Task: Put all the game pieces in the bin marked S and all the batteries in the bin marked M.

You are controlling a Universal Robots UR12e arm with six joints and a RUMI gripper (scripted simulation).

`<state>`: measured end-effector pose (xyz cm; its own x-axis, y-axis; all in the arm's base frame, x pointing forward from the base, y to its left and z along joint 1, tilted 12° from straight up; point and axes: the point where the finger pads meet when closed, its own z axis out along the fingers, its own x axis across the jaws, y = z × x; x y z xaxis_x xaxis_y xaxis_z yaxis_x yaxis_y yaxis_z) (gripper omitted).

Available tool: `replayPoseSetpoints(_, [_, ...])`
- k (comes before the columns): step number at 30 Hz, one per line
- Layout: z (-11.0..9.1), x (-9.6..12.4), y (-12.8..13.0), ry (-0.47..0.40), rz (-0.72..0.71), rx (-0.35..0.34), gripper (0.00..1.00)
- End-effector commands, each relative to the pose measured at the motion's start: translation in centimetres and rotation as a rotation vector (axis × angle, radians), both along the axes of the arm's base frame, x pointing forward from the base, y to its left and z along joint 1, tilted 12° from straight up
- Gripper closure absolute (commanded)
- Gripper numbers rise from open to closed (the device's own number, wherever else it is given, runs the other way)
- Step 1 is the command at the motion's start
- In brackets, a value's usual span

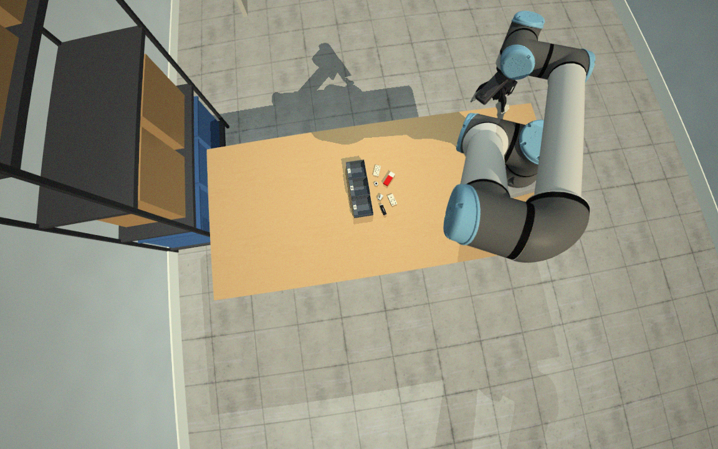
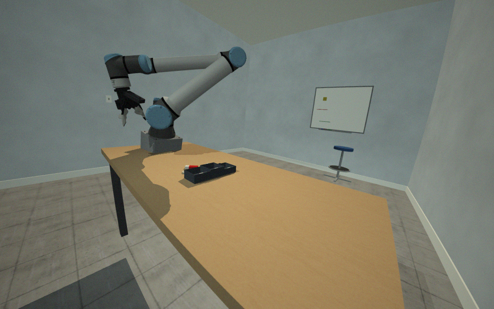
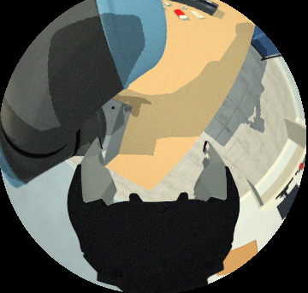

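My gripper (image 2: pixel 133 118) (image 3: pixel 153 140) is open and empty, high above the table's robot end, far from the pieces. Three joined dark bins (image 1: pixel 359 188) (image 2: pixel 210 172) stand upright on the table; their small labels are unreadable. Beside them lie a white domino (image 1: pixel 376 170) (image 3: pixel 197 14), another domino (image 1: pixel 392 199), a small white die-like piece (image 1: pixel 375 183) and another such piece (image 1: pixel 379 196). A small black cylinder (image 1: pixel 382 209), seemingly a battery, lies near the end bin. The bin floors show no clear loose pieces.
A red-and-white block (image 1: pixel 388 178) (image 2: pixel 192 167) (image 3: pixel 180 14) lies among the pieces. The arm's base (image 2: pixel 160 143) stands on the table (image 1: pixel 272 240). A shelf rack (image 1: pixel 91 128) with boxes and blue bins stands beyond the table's far end.
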<state>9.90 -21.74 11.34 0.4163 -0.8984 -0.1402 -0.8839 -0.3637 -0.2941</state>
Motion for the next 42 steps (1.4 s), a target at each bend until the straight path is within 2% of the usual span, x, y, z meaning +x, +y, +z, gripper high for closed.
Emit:
replayPoseSetpoints(1, [0.0, 0.0, 0.0, 0.0, 0.0, -0.001, 0.0])
replayPoseSetpoints(17, [0.0, 0.0, 0.0, 0.0, 0.0, -0.001, 0.0])
replayPoseSetpoints(18, [0.9, -0.2, -0.1, 0.0, 0.0, -0.001, 0.96])
replayPoseSetpoints(20, [1.3, 0.5, 0.3, 0.008, -0.048, -0.014, 0.96])
replayPoseSetpoints(21, [1.2, 1.1, -0.3, 0.055, -0.034, -0.007, 0.96])
replayPoseSetpoints(26, [1.3, 3.0, -1.7, 0.083, -0.05, -0.013, 0.96])
replayPoseSetpoints(28, [1.3, 3.0, -1.7, 0.083, -0.05, -0.013, 0.96])
replayPoseSetpoints(30, [1.7, 4.3, -2.1, 0.106, -0.067, -0.021, 0.96])
replayPoseSetpoints(34, [1.7, 4.3, -2.1, 0.106, -0.067, -0.021, 0.96])
replayPoseSetpoints(39, [2.3, 7.1, -2.9, 0.146, -0.103, -0.042, 0.96])
replayPoseSetpoints(41, [2.3, 7.1, -2.9, 0.146, -0.103, -0.042, 0.96])
replayPoseSetpoints(42, [2.5, 8.0, -3.0, 0.162, -0.122, -0.054, 0.96])
